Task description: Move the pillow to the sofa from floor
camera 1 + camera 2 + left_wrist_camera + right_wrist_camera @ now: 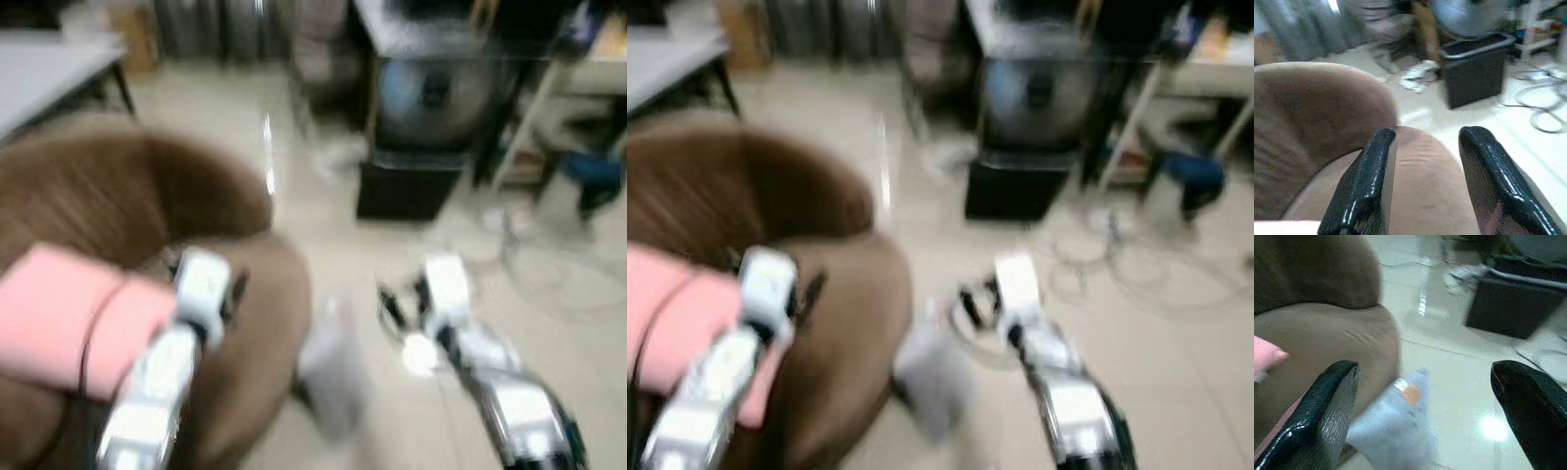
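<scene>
The views are blurred. A pink pillow [69, 313] lies on the seat of the brown sofa [118, 186] at my left; its corner also shows in the right wrist view [1266, 355]. My left gripper [1425, 139] is open with nothing between its fingers. It hovers over the sofa's rounded front, just right of the pillow [676, 323]. My right gripper [1425, 372] is wide open over the pale floor, to the right of the sofa.
A whitish bag [333, 367] lies on the floor beside the sofa front. A black bin [407, 186] and a fan [431, 93] stand farther ahead. Loose cables [558, 264] lie at the right. A grey table [49, 64] is at the far left.
</scene>
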Robot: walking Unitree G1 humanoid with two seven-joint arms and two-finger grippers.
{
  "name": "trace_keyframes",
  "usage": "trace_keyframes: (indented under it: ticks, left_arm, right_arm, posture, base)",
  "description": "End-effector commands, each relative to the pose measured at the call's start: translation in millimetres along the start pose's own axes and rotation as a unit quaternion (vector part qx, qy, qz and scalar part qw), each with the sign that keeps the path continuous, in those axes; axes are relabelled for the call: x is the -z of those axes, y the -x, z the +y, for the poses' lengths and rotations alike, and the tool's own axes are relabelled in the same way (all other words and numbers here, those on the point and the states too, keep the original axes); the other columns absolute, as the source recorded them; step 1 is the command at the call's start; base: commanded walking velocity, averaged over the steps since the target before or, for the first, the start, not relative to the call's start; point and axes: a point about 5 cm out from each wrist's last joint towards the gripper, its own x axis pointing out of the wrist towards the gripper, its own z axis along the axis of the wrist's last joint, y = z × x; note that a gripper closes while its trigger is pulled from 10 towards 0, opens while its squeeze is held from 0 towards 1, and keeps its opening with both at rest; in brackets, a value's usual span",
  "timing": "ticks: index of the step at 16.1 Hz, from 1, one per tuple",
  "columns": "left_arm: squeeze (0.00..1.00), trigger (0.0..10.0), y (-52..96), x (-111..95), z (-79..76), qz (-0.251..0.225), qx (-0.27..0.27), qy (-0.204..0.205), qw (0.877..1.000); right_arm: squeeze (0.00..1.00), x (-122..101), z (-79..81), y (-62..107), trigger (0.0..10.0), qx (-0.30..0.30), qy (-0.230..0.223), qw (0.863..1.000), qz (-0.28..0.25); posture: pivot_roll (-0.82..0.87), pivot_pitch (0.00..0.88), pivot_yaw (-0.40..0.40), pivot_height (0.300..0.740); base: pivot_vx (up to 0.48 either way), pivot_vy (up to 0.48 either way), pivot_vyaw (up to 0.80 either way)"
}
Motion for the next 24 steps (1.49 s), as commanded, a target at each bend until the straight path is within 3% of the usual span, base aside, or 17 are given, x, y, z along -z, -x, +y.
trace_keyframes:
  ticks: [1, 5, 12, 17, 24]
  left_arm:
    - [0.00, 10.0, 2.4, -7, 10.9, -0.019, -0.023, 0.000, 1.000]
    - [0.00, 10.0, 5.8, -8, 16.7, -0.032, -0.051, 0.031, 0.998]
    - [0.00, 10.0, -1.0, -23, 20.9, -0.053, -0.056, -0.011, 0.997]
    - [0.00, 10.0, -5.2, -27, 25.2, -0.056, -0.063, -0.016, 0.996]
    - [0.00, 10.0, -9.7, -30, 24.6, -0.057, -0.060, -0.019, 0.996]
  right_arm:
    - [0.00, -4, 2.9, -1.9, 10.0, -0.002, 0.007, 1.000, -0.008]
    - [0.00, -4, -0.8, -4.5, 10.0, 0.002, 0.011, 1.000, -0.007]
    - [0.00, -3, -8.3, -11.4, 10.0, 0.006, 0.009, 1.000, -0.003]
    - [0.00, -1, -9.6, -11.7, 10.0, 0.000, 0.032, 0.999, -0.006]
    - [0.00, -1, -9.5, -14.6, 10.0, -0.012, 0.036, 0.999, -0.010]
  posture:
    - [0.13, 0.000, 0.002, 0.740]
    - [0.14, 0.000, -0.009, 0.740]
    - [0.16, 0.000, -0.016, 0.740]
    - [0.15, 0.000, -0.002, 0.740]
    - [0.14, 0.000, 0.011, 0.740]
  base:
    - [0.000, 0.000, -0.80]
    - [0.000, 0.000, -0.80]
    - [0.000, 0.000, -0.78]
    - [0.064, 0.000, 0.00]
    - [0.363, 0.000, 0.77]
